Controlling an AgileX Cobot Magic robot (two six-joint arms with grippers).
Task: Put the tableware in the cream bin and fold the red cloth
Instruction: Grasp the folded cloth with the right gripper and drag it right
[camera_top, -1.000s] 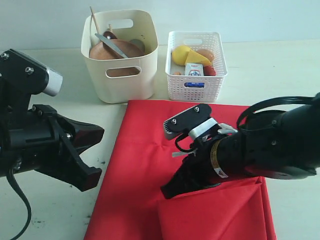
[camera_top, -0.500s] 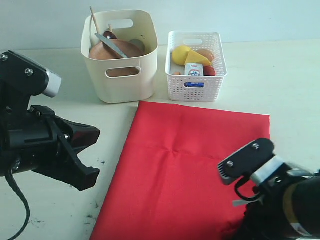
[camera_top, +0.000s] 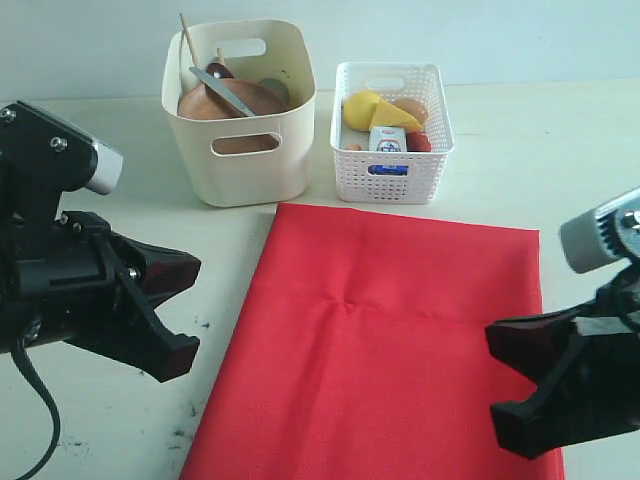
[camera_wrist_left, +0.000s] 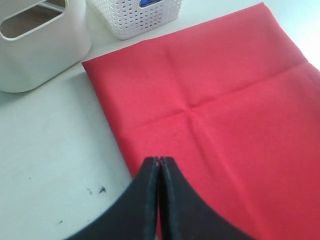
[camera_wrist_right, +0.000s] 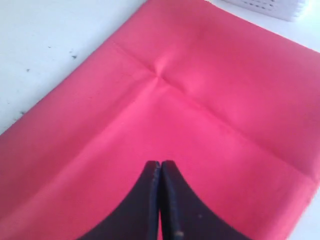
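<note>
Tableware fills the cream bin (camera_top: 240, 175) at the upper left of the frame: a round brown plate (camera_top: 225, 100) leans inside, a silver table knife (camera_top: 222, 90) lies across it and wooden chopsticks (camera_top: 186, 35) poke above the rim. Whether every piece is in there cannot be told, since the bin's wall hides its depths. Just to its right stands a white lattice basket (camera_top: 390, 175) holding a lemon (camera_top: 360, 105) and a milk carton (camera_top: 388, 140).

Below both bins, on the pale surface (camera_top: 560, 150), the red cloth (camera_top: 380, 340) lies flat as a neat rectangle that runs off the bottom edge. Faint crossed creases mark its middle, but it looks spread out unfolded.

The left gripper (camera_wrist_left: 159, 160) hangs beside the cloth's left edge at the left of the frame, jaws pressed together and empty. The right gripper (camera_wrist_right: 161, 164) hovers over the cloth at the lower right, jaws likewise together and holding nothing.

Trouble would most likely come from the cloth itself. Closed jaws dragged across it could bunch the fabric and spoil a later fold. Once it is folded, a pinch that catches only the top layer would peel it open. A wide sweep upward in the frame could knock the light basket, which sits just beside the cloth's top edge.
</note>
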